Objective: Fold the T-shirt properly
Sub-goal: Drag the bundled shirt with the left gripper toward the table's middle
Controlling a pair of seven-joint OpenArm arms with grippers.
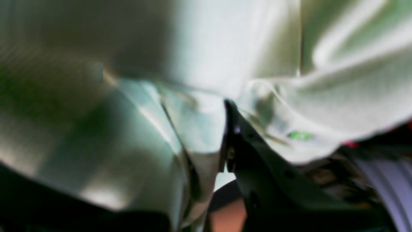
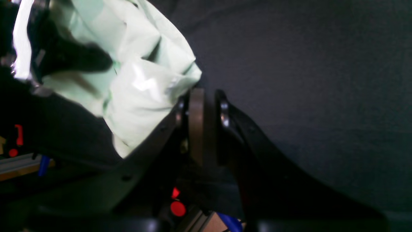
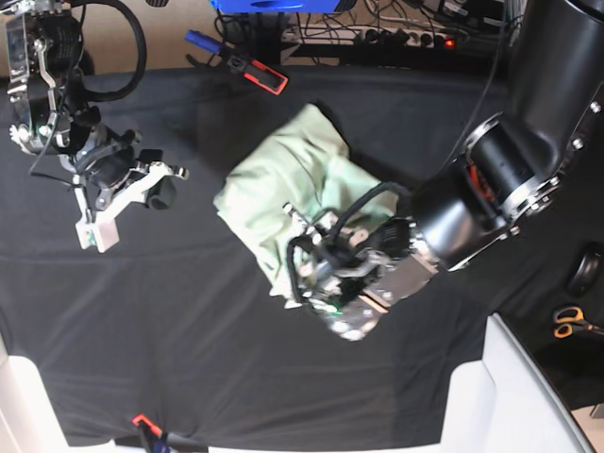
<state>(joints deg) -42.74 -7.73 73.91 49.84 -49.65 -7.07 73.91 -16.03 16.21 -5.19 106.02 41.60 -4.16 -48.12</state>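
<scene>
The pale mint-green T-shirt [image 3: 293, 179] lies bunched in a rough heap on the black table cloth [image 3: 189, 340], near the middle. My left gripper [image 3: 307, 278] is down at the heap's near edge. In the blurred left wrist view the T-shirt [image 1: 338, 96] fills the frame and folds over the left gripper [image 1: 212, 129], which looks closed on a bunch of it; only one dark finger [image 1: 231, 129] shows. My right gripper [image 3: 160, 193] is far to the left, apart from the shirt. In the right wrist view the right gripper [image 2: 209, 103] is shut and empty over bare cloth, with the shirt [image 2: 145, 80] beyond.
A red and blue tool [image 3: 250, 66] lies at the table's back edge. Orange-handled scissors [image 3: 571, 321] and a black round object [image 3: 585, 269] are at the far right. A white surface [image 3: 528, 396] borders the lower right corner. Cables and a power strip [image 3: 415, 33] run behind the table.
</scene>
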